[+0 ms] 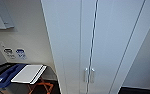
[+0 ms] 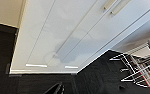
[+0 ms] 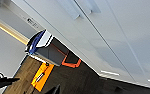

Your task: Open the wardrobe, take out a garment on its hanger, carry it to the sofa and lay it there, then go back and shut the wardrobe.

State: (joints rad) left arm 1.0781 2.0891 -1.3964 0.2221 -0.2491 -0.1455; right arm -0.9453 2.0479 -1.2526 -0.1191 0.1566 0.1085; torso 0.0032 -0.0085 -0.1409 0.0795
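Observation:
The tall white wardrobe (image 1: 101,37) stands right in front of me with both doors shut. Its two small pale handles (image 1: 89,75) sit side by side at the seam between the doors. The left wrist view looks down the doors towards the floor (image 2: 73,32), with the handles (image 2: 114,5) at the top edge of the picture. In the right wrist view the same doors (image 3: 111,32) and handles (image 3: 81,8) run across at a slant. A dark piece of my left gripper (image 2: 56,89) and of my right gripper (image 3: 56,90) pokes in at the picture edge. The garment, hanger and sofa are hidden.
To the left of the wardrobe stands a dark bin (image 1: 6,75) with a blue cover and a white board (image 1: 28,73) on it, over an orange frame (image 1: 42,87). An orange flat object (image 3: 41,76) lies on the floor. A metal wire rack (image 2: 138,70) stands on the wardrobe's other side. The carpet (image 2: 41,82) is dark.

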